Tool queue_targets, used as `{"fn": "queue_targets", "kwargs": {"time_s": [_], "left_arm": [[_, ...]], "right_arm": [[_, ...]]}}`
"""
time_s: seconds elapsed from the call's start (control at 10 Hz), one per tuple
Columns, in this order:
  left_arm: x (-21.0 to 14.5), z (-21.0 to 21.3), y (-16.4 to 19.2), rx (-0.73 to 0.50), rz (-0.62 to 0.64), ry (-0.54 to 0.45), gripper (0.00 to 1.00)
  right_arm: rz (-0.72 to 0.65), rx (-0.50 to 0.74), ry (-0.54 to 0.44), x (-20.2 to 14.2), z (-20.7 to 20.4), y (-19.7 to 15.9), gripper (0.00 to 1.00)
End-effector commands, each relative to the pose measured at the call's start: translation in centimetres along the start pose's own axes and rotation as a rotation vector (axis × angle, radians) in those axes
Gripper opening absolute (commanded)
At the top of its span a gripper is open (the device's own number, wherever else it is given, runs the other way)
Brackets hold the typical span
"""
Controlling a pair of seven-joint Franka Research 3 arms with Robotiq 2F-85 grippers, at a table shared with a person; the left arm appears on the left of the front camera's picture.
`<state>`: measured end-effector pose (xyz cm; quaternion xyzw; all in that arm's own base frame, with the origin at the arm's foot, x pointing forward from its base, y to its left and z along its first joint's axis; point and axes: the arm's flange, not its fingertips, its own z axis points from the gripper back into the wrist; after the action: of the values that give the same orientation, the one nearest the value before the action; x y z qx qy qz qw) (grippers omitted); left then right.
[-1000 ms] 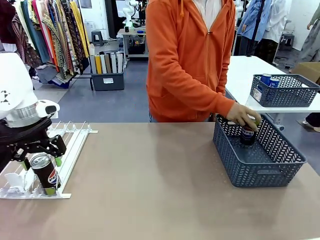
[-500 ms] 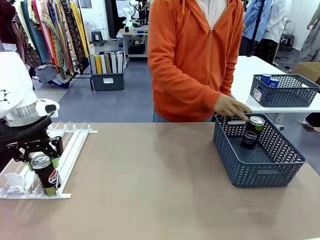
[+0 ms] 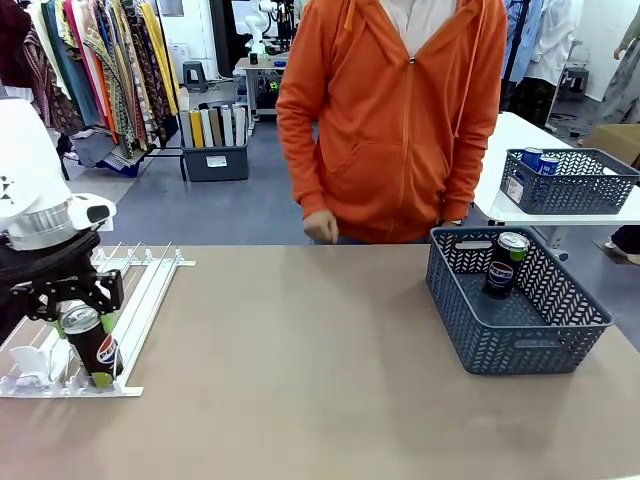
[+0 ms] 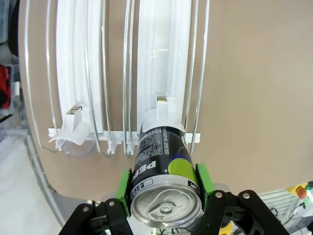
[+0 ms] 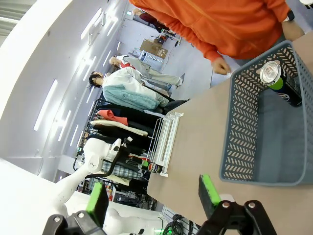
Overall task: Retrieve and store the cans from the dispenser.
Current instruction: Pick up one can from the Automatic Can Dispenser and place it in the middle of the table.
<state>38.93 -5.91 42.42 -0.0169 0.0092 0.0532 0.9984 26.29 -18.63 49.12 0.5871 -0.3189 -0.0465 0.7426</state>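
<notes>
Black can (image 4: 162, 166) clamped between left tool (image 4: 165, 188) pads

Left tool (image 4: 164, 188) clamps a can; right tool (image 5: 152, 195) hangs wide apart.

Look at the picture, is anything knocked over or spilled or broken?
Nothing stands out. The left gripper clamps an upright dark can at the front of the white dispenser. Another dark can stands upright in the grey basket. No spills show on the table.

Tan table (image 3: 300, 380) — white dispenser (image 3: 150, 290) left, grey basket (image 3: 520, 345) right.
</notes>
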Motion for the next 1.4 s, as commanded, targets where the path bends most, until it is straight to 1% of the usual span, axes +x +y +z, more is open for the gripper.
{"fn": "queue_targets", "kwargs": {"time_s": [0.0,0.1,0.2,0.3,0.5,0.6,0.7,1.0,1.1,1.2,1.3], "left_arm": [[-1.3,4.3,0.5,0.005,0.007,-0.116,0.0],[-2.4,7.3,0.7,-0.012,-0.014,-0.131,0.0],[-3.8,10.7,0.9,-0.048,-0.072,-0.152,0.0],[-5.3,13.2,1.0,-0.044,-0.106,-0.183,0.0],[-8.0,16.2,1.4,-0.07,-0.126,-0.297,0.0],[-8.8,16.7,2.3,-0.148,-0.132,-0.362,0.0],[-7.5,16.1,0.8,-0.041,-0.105,-0.249,0.0],[-7.5,16.1,0.8,-0.041,-0.105,-0.249,0.0],[-8.0,15.9,1.0,-0.057,-0.115,-0.252,0.0],[-6.8,16.1,-0.4,-0.137,-0.162,-0.239,0.0],[-5.0,16.6,-3.5,-0.129,-0.148,-0.234,0.0]], "right_arm": [[0.012,0.026,-0.02,0.4,-0.2,0.3,1.0],[0.012,0.026,-0.02,0.4,-0.2,0.3,1.0],[0.012,0.026,-0.02,0.4,-0.2,0.3,1.0],[0.012,0.026,-0.02,0.4,-0.2,0.3,1.0],[0.012,0.026,-0.02,0.4,-0.2,0.3,1.0],[0.012,0.026,-0.02,0.4,-0.2,0.3,1.0],[0.012,0.026,-0.02,0.4,-0.2,0.3,1.0],[0.012,0.026,-0.02,0.4,-0.2,0.3,1.0],[0.012,0.026,-0.02,0.4,-0.2,0.3,1.0],[0.012,0.026,-0.02,0.4,-0.2,0.3,1.0],[0.012,0.026,-0.02,0.4,-0.2,0.3,1.0]]}}
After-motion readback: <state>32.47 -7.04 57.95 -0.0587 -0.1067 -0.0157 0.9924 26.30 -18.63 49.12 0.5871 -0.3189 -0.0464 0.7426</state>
